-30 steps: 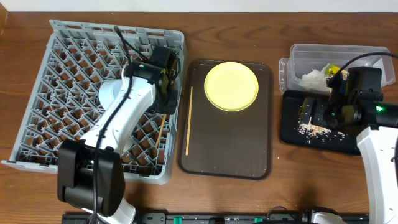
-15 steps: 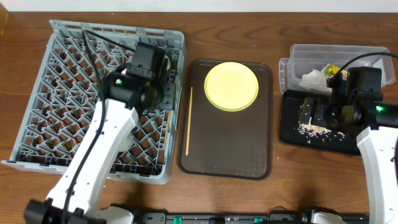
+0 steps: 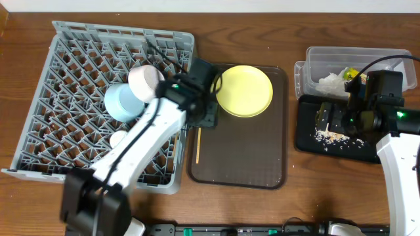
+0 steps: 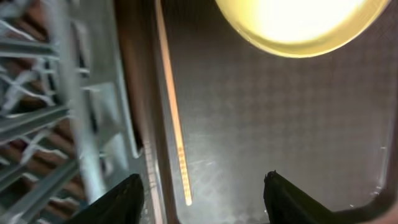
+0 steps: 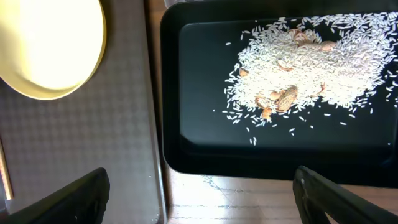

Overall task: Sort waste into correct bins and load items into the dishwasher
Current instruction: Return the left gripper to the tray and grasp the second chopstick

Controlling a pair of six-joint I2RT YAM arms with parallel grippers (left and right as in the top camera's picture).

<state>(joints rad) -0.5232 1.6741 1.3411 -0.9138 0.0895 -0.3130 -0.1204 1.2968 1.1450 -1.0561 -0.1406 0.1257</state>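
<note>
- Setting: robot test bench, staged as a dish-clearing station.
- Evidence: 2 white robot arms point(image 3: 144, 134) working over 1 wooden table point(image 3: 315, 190).
- Evidence: grey dish rack point(image 3: 65, 78), brown serving tray point(image 3: 243, 151), clear tub point(image 3: 354, 52) and black tray point(image 3: 303, 137) laid out as props.
- Surroundings: pale wall strip point(image 3: 262, 5) behind the table.

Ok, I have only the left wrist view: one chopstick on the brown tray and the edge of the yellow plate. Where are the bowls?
Observer: The blue bowl and the white bowl both sit in the rack, next to each other.
Operator: And where is the right gripper?
Observer: The right gripper hangs open over the black tray, which holds the scraps.
Operator: Where is the paper?
Observer: The paper lies in the clear tub, behind the black tray.
</note>
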